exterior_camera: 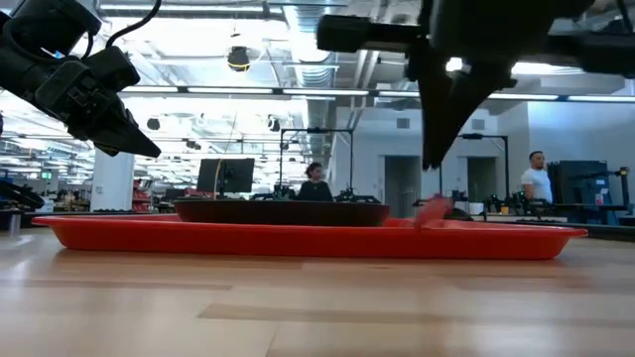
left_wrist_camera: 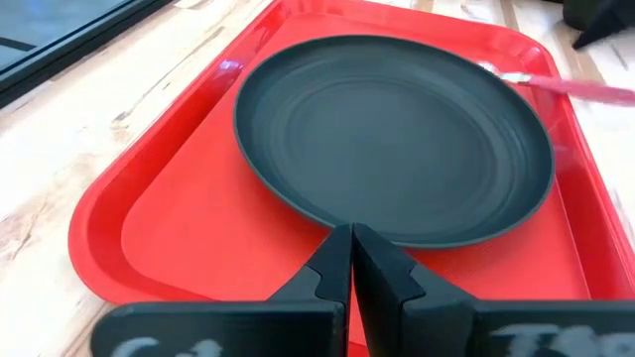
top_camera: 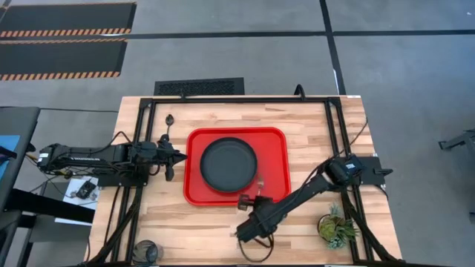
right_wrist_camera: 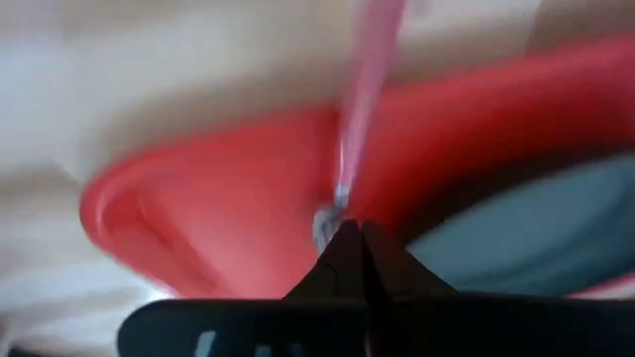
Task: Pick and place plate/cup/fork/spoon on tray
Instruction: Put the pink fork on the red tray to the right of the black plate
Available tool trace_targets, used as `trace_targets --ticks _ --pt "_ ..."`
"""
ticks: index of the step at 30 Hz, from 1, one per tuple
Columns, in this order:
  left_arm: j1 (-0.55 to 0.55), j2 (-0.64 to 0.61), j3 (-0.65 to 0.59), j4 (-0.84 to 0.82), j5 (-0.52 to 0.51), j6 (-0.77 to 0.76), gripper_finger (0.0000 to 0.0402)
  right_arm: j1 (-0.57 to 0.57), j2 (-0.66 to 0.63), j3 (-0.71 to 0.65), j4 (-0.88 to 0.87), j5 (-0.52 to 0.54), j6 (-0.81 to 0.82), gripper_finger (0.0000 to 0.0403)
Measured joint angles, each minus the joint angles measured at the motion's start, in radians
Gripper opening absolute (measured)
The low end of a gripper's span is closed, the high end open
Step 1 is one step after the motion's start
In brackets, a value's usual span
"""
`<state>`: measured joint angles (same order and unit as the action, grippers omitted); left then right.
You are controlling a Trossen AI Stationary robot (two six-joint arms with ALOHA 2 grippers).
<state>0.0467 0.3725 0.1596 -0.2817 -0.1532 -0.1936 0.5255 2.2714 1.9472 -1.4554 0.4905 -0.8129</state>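
The red tray (top_camera: 276, 148) lies mid-table with the dark plate (top_camera: 228, 163) on it. The fork (left_wrist_camera: 585, 89) lies by the plate's right side, tines (top_camera: 260, 179) on the tray, red handle running toward the tray's near rim under my right arm. My right gripper (right_wrist_camera: 354, 230) is shut and hangs above the fork near the tray's near rim (exterior_camera: 429, 164), apart from it in the low view. My left gripper (top_camera: 180, 156) is shut and empty, just left of the tray. The spoon (top_camera: 169, 121) lies far left. The cup (top_camera: 148, 251) stands near left.
A small potted plant (top_camera: 334, 228) stands at the near right. Black frame rails (top_camera: 141, 133) run along the table's left and right sides. Bare wood shows between the tray and the near edge.
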Motion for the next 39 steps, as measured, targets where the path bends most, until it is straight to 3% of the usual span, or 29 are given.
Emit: trace_targets --ticks 5,8,14,19,24,33,39 --pt "0.000 0.000 0.000 0.000 0.000 0.000 0.0000 -0.008 -0.154 -0.166 0.118 0.031 -0.037 0.0001" --pt "0.000 0.000 0.000 0.000 0.000 -0.011 0.0000 -0.009 -0.214 -0.244 0.170 0.028 0.065 0.0001" --pt "0.000 0.000 0.000 0.000 0.000 -0.030 0.0000 -0.048 -0.354 -0.390 0.355 -0.103 0.572 0.0001" --pt "0.000 0.000 0.000 0.000 0.000 -0.061 0.0000 -0.075 -0.519 -0.589 0.567 -0.098 0.995 0.0005" --pt "0.000 0.000 0.000 0.000 0.000 -0.088 0.0000 -0.113 -0.626 -0.736 0.687 -0.112 1.572 0.0040" --pt "0.000 0.000 0.000 0.002 -0.016 -0.080 0.0000 -0.163 -0.565 -0.759 0.777 -0.205 2.084 0.0176" --pt "0.000 0.000 0.000 0.001 0.009 -0.074 0.0000 -0.160 -0.445 -0.757 0.825 -0.197 2.236 0.0212"
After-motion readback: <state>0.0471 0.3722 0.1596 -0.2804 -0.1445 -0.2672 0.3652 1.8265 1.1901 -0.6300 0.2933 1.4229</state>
